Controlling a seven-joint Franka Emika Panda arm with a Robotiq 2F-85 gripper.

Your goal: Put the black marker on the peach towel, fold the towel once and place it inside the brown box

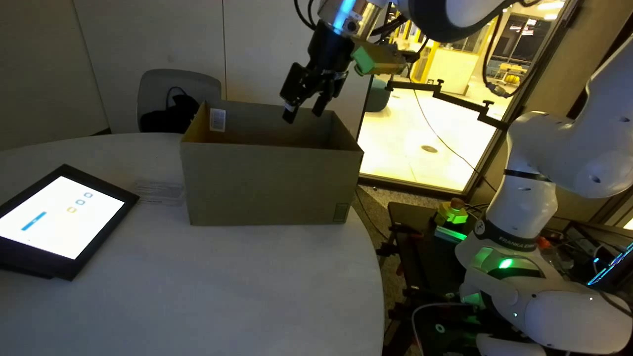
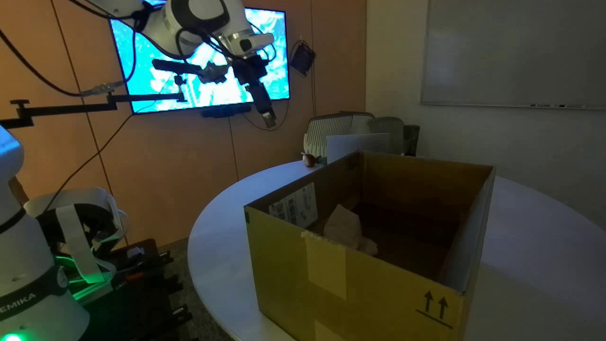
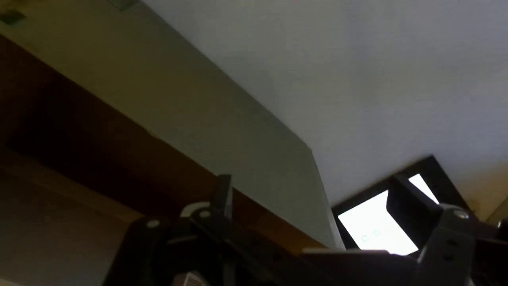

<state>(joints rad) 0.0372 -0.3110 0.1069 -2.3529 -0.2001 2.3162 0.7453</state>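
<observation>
One brown box (image 1: 271,185) stands upright on the round white table (image 1: 232,282), its top uncovered in both exterior views. In an exterior view, the peach towel (image 2: 342,226) lies inside the box, beside the wall that bears a printed label (image 2: 303,203), one part raised in a peak and its lower parts cut off by the near wall. We judge that the box's walls prop the soft towel, which would explain why it stands crumpled instead of spread flat. We see no black marker; it may be wrapped in the towel, and we cannot make out whether the towel is folded once. The tablet (image 1: 64,217) rests near the box, on the side away from where the robot arm (image 1: 529,202) stands, probably to leave the opening free for the reach.

The gripper (image 1: 304,111) hangs higher than the box's rim, its jaws wide apart with nothing between them, presumably held up there to clear the walls. From the jaws, the towel lies well below, inside the box and not touching them; whether it is straight underneath we cannot tell. In the wrist view, the fingers (image 3: 408,202) frame the box's rim, its outer wall and part of the tablet.
</observation>
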